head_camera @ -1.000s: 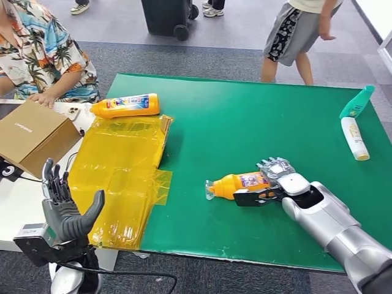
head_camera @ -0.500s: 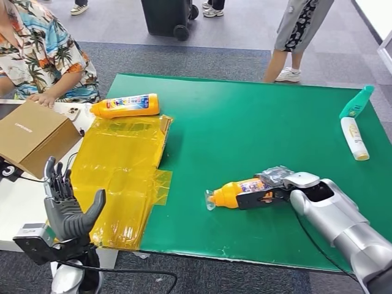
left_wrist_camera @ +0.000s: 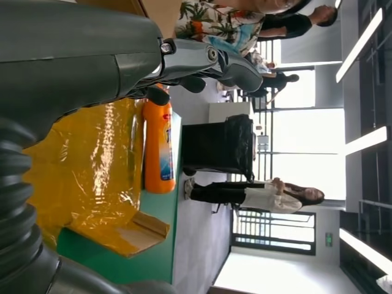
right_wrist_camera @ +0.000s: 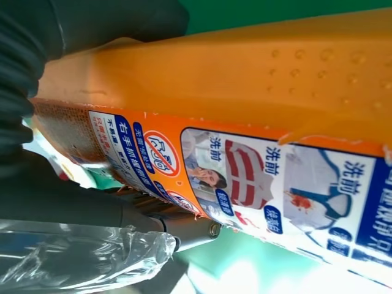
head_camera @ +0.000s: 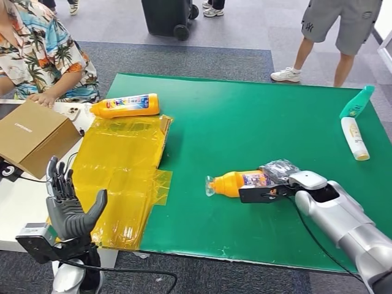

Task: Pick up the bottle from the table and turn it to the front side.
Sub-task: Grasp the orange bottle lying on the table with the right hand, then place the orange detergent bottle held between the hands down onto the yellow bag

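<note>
An orange bottle [head_camera: 234, 182] lies on its side low over the green table [head_camera: 231, 116], its clear cap pointing left. My right hand [head_camera: 276, 180] grips its base end, thumb along the near side and plastic-wrapped fingers over the far side. In the right wrist view the bottle's blue and white label [right_wrist_camera: 240, 171] faces the camera, with dark fingers [right_wrist_camera: 69, 205] closed around the body. My left hand [head_camera: 69, 208] stands open, fingers spread and holding nothing, beyond the table's near left corner, and appears in the left wrist view [left_wrist_camera: 69, 61].
A second orange bottle [head_camera: 125, 105] lies at the far edge of a yellow plastic sheet [head_camera: 120, 171]. A white bottle [head_camera: 354, 138] and a green one [head_camera: 357, 101] lie far right. A cardboard box [head_camera: 34, 136] and a seated person [head_camera: 41, 55] are at left; another person [head_camera: 342, 30] stands behind.
My right hand still holds the bottle in much the same place as before. The person behind the table has walked to the right.
</note>
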